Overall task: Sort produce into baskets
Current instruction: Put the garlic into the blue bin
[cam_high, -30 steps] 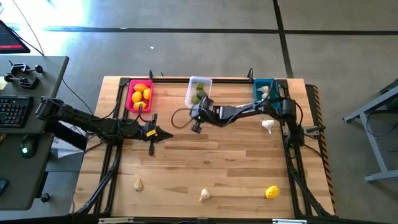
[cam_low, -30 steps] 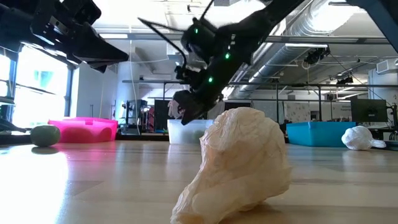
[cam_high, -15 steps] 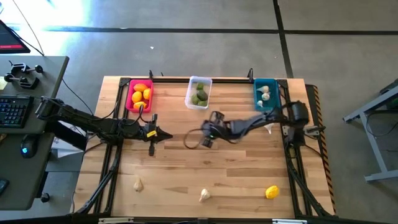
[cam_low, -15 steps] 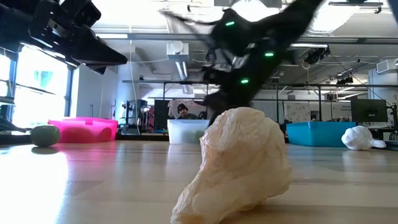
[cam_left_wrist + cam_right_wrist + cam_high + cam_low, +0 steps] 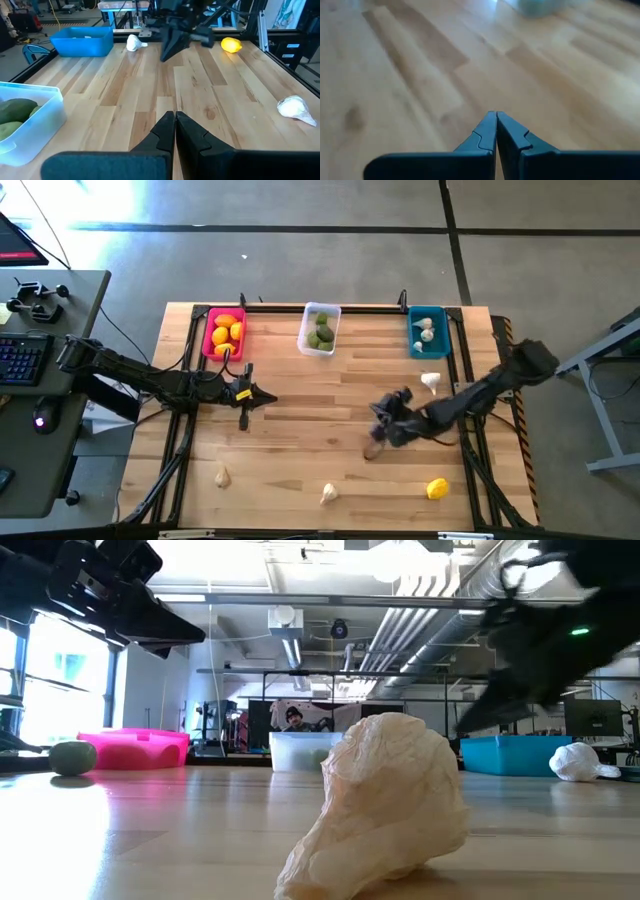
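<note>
Pale, papery garlic-like bulbs still lie loose on the wooden table [image 5: 300, 430]: one at the front left [image 5: 222, 477], one at the front middle [image 5: 328, 493], one just beside the teal-blue rectangular bin [image 5: 427, 332], which holds three more. A small yellow citrus fruit [image 5: 436, 489] sits at the front right. The pink-red bin [image 5: 223, 333] holds about four yellow and orange fruits; the clear whitish bin [image 5: 319, 328] holds about three dull green ones.

The bulbs look light, lumpy and brittle-skinned, best pinched gently across the fat middle. The fruit looks firm, smooth and prone to roll, so a grip across its widest part seems safest.

The right gripper [image 5: 377, 442] hangs over mid-table, fingers pressed together, empty. The left gripper [image 5: 243, 418] waits near the pink-red bin, likewise closed on nothing.
</note>
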